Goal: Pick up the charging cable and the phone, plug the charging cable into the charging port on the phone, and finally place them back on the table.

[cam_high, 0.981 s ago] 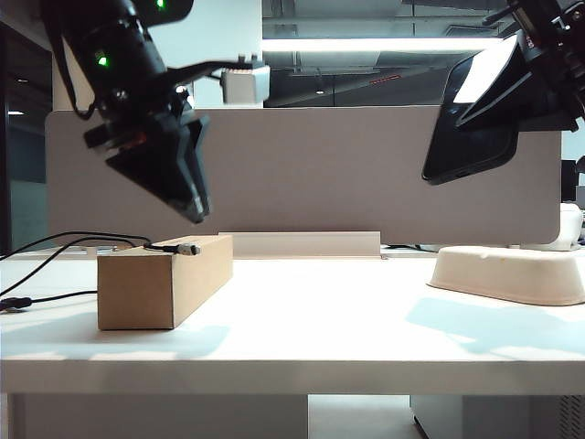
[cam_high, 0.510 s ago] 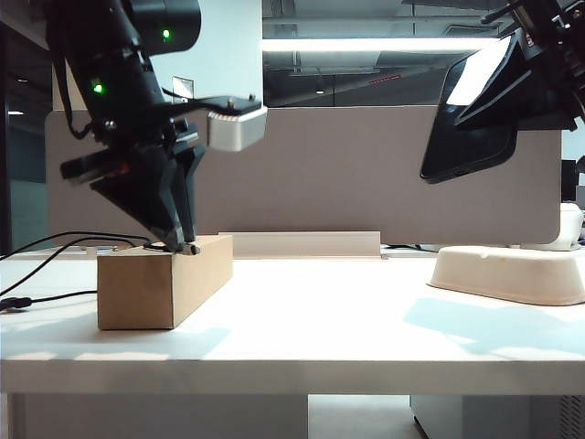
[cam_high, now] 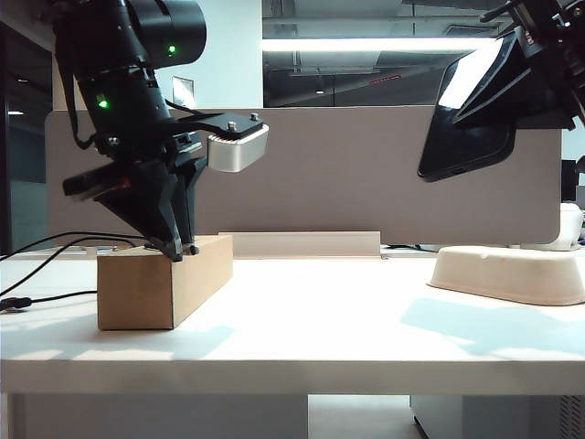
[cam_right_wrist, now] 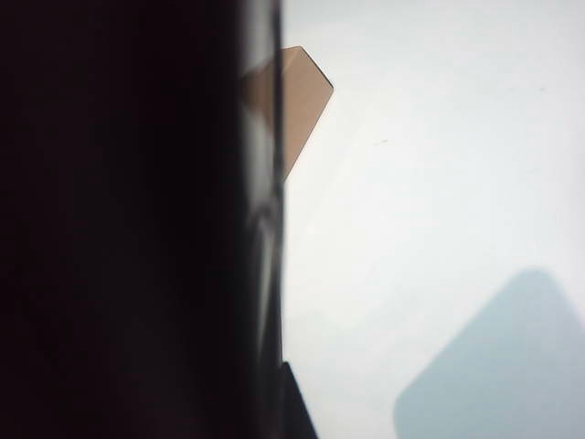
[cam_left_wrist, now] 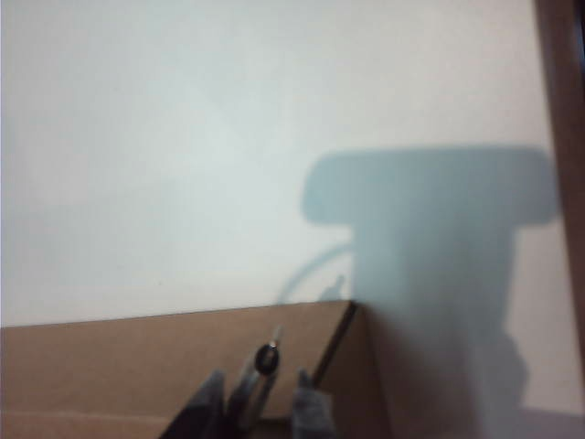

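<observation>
the phone (cam_high: pixel 468 119) was clenched upper right by the right gripper (cam_high: pixel 535 78), port exposed; the left gripper (cam_left_wrist: pixel 259 402), released, straddled the charging cable (cam_left_wrist: pixel 266 358) plug lower left.

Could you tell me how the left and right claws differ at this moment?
The left claw is down at the cardboard box, jaws open around the charging cable plug; the right claw is up above the table, shut on the phone. The left holds nothing yet; the right already carries its item. Both are dark two-finger claws.
</observation>
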Controlling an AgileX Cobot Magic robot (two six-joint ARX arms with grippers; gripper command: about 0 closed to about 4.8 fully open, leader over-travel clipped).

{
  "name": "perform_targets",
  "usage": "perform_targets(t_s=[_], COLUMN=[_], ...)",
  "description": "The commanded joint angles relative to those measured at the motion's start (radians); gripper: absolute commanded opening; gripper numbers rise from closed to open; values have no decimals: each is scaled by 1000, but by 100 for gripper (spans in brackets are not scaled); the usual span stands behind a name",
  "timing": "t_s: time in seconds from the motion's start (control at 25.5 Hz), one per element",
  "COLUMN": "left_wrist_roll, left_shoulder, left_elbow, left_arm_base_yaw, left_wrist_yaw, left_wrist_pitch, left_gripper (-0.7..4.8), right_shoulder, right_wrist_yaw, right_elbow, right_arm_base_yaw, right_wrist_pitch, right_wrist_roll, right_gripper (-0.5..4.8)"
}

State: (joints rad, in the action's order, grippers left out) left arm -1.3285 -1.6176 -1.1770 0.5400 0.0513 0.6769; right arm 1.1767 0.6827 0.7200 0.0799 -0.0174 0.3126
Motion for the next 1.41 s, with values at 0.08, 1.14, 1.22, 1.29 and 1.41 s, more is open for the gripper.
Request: perform_targets(t_s=[0.08,1.14,1.22,1.29,1.41], left_wrist_roll=[-6,62,174,283,393], left_shoulder=[1,-12,23,74,137], left_elbow=[-4,-50,-116,-148,-148], left_arm_base_yaw=[0,3,3,3,7], left_wrist_yaw=[-3,-10,26,104,207], left_wrist_pitch=[-22,-16,-13,-28,-42], left_gripper=[89,-6,-6,-6,-6], right_shoulder=[-8,-8,-8,-8,-8], right_wrist_yaw=[13,12,26,56,79], right_elbow=[6,6,7,7,7], right_arm_base_yaw=[2,2,2,6,14], right_wrist_pitch=[35,47,79,129,188], right_wrist_roll=[-6,-6,-6,4,34], right_gripper=[-2,-2,-2,-2,-2])
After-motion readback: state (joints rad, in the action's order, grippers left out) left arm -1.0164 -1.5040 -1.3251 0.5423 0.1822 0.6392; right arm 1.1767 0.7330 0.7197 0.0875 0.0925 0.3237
